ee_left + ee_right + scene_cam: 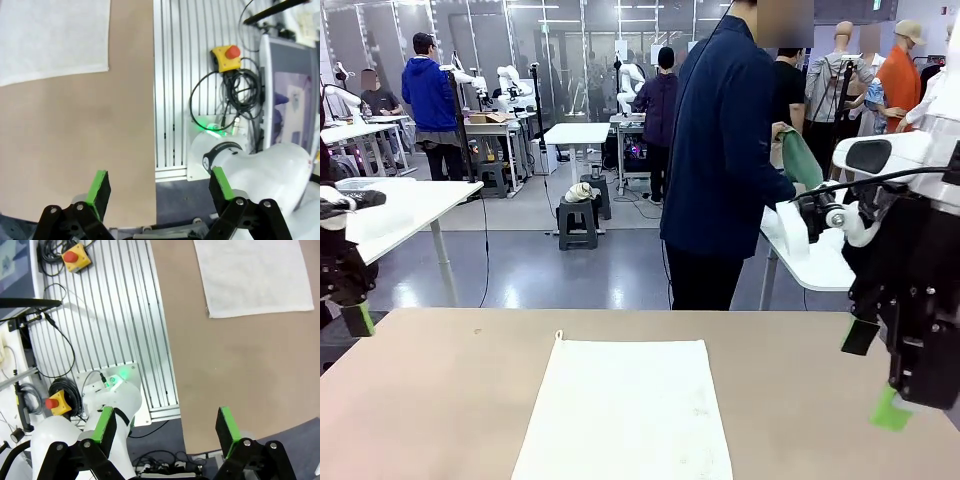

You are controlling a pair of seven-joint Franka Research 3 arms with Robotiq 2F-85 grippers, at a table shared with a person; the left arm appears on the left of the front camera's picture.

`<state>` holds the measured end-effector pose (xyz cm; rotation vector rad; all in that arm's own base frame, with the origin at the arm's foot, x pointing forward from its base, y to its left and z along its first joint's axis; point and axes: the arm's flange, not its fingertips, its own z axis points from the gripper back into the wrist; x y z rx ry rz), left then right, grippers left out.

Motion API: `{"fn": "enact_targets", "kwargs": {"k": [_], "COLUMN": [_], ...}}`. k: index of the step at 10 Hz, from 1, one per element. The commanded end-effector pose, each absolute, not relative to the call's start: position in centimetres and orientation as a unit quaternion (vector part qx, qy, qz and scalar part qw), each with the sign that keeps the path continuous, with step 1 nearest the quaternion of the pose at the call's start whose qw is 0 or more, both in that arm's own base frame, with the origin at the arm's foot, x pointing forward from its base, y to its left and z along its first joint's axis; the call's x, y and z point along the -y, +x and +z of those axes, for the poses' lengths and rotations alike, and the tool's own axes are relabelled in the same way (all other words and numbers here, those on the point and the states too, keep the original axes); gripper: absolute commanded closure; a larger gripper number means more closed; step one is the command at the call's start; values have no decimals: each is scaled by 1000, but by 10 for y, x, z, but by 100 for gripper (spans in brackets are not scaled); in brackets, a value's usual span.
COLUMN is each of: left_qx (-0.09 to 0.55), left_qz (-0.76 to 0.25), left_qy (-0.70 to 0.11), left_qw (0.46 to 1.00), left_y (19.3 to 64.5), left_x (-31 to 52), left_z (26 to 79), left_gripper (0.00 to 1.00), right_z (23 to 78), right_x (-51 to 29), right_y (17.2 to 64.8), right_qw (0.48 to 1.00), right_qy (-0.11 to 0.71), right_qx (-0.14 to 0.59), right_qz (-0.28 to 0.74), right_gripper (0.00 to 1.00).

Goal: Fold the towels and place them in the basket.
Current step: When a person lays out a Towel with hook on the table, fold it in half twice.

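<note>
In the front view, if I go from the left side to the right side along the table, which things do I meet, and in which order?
left gripper → cream-white towel, spread flat on the table → right gripper

We find the table bare on both sides of the towel, which lies flat in the middle at the near edge. Nothing stands on the top to block a reach from left or right, and the far strip beyond the towel is free too. The right gripper hangs above the right end, jaws wide, with air beneath it. The left gripper sits at the left edge, jaws wide. The person stands beyond the far edge, turned away. Off the table's side we see cables and a yellow stop button cluttering the ribbed base plate.
</note>
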<state>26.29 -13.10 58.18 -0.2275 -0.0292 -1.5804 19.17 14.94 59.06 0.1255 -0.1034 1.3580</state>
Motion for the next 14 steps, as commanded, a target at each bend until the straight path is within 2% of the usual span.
{"fn": "enact_targets", "kwargs": {"k": [1, 7, 12, 14], "left_qx": [9, -8, -18, 0], "left_qz": [-710, -728, -719, -722], "left_qy": [-72, -26, -5, 28], "left_qw": [700, 685, 695, 691], "left_y": [270, 273, 277, 278], "left_x": [174, 234, 255, 260], "left_z": [565, 477, 412, 390], "left_gripper": [0, 0, 0, 0], "right_z": [572, 486, 424, 406], "right_x": [-178, -222, -241, -245], "right_y": [207, 223, 234, 237], "right_qw": [753, 710, 718, 716], "right_qy": [49, 66, 56, 39], "right_qx": [39, 20, 14, 22], "right_qz": [655, 701, 694, 696], "right_gripper": [0, 0, 0, 0]}}
